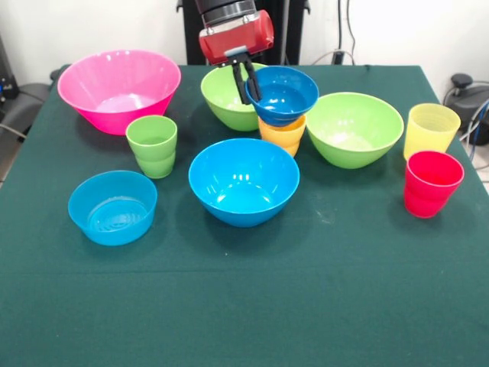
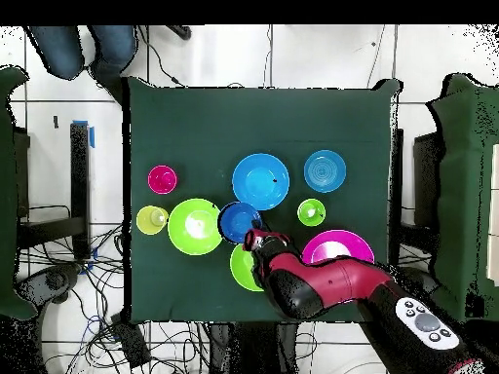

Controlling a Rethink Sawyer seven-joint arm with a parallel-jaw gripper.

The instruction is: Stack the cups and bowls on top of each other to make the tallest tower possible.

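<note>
Gripper clamped on left rim of small dark blue bowl, sitting atop orange cup, mid-table btwn two green bowls, behind bright blue bowl.

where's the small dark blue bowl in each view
Front view: small dark blue bowl sits upper middle, on top of the orange-yellow cup, the gripper at its rim.
Overhead view: it lies centre, just right of a lime green bowl.
Shared landmark: the large pink bowl.
</note>
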